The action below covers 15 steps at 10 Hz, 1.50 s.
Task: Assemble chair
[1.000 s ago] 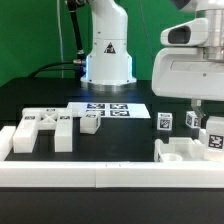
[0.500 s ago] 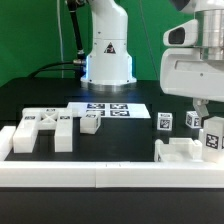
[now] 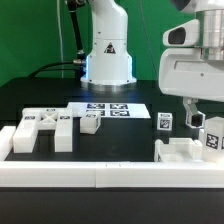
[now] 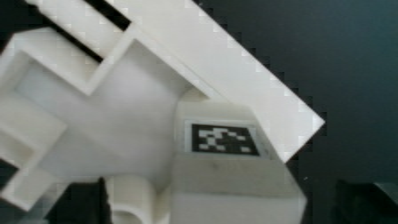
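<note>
**Asker:** Where is your hand?

**Me:** My hand [image 3: 203, 112] hangs at the exterior view's right, low over the desk [image 3: 40, 98] and just above the upright post [image 3: 213, 137]. The fingers are spread apart. 1 dark finger [image 3: 188, 108] stands clear of the post on the exterior view's left of it, with a gap between. I grip nothing.

**Asker:** And the chair?

**Me:** It is in loose white pieces on the black desk. The post stands upright at the seat slab [image 3: 178, 152], close to the exterior view's right edge, and its tag faces that camera. My wrist camera looks down along the post [image 4: 222, 140], with its tag plain to read, onto the pale ribs of the seat slab [image 4: 107, 110]. I cannot tell whether the post sits fully in a slot.

**Asker:** What else lies about?

**Me:** 2 small tagged blocks stand just behind the slab. Well apart, at the exterior view's left, lies a larger flat part [image 3: 40, 128] carrying several tags. Near it, 1 little block [image 3: 90, 123] lies just in front of the marker board [image 3: 110, 108]. The border rail [image 3: 100, 176] runs along the front edge.
</note>
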{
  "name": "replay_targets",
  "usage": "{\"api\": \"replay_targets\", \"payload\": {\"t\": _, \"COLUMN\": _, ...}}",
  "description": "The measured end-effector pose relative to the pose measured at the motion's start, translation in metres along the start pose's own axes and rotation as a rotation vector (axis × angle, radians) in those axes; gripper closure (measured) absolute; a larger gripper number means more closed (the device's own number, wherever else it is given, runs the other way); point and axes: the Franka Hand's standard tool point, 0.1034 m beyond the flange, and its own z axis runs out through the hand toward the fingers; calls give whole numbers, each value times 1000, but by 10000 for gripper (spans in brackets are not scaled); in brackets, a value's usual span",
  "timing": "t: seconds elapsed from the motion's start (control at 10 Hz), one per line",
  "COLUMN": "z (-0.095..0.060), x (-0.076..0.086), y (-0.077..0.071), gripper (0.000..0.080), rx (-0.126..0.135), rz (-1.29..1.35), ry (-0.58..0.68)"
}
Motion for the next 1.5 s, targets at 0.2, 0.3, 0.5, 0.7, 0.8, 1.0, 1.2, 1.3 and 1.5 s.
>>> {"api": "replay_targets", "payload": {"t": 0.2, "z": -1, "x": -2, "y": -2, "gripper": 151, "rx": -7, "rz": -186, "ry": 6}}
{"api": "replay_targets", "payload": {"t": 0.3, "z": -1, "x": -3, "y": -4, "gripper": 151, "rx": -10, "rz": -285, "ry": 8}}
{"api": "replay_targets", "payload": {"t": 0.5, "z": -2, "x": -2, "y": -4, "gripper": 151, "rx": -21, "rz": -496, "ry": 1}}
{"api": "replay_targets", "payload": {"t": 0.7, "z": -2, "x": -2, "y": -3, "gripper": 151, "rx": -28, "rz": -634, "ry": -12}}
{"api": "replay_targets", "payload": {"t": 0.8, "z": -2, "x": -2, "y": -3, "gripper": 151, "rx": -28, "rz": -736, "ry": -14}}
{"api": "replay_targets", "payload": {"t": 1.0, "z": -2, "x": 1, "y": -1, "gripper": 151, "rx": -28, "rz": -828, "ry": -15}}
{"api": "replay_targets", "payload": {"t": 1.2, "z": -2, "x": 3, "y": 0, "gripper": 151, "rx": -34, "rz": -988, "ry": -14}}
{"api": "replay_targets", "payload": {"t": 1.3, "z": -2, "x": 3, "y": 1, "gripper": 151, "rx": -35, "rz": -1009, "ry": -14}}
{"api": "replay_targets", "payload": {"t": 1.5, "z": -2, "x": 3, "y": 1, "gripper": 403, "rx": -35, "rz": -1000, "ry": -14}}
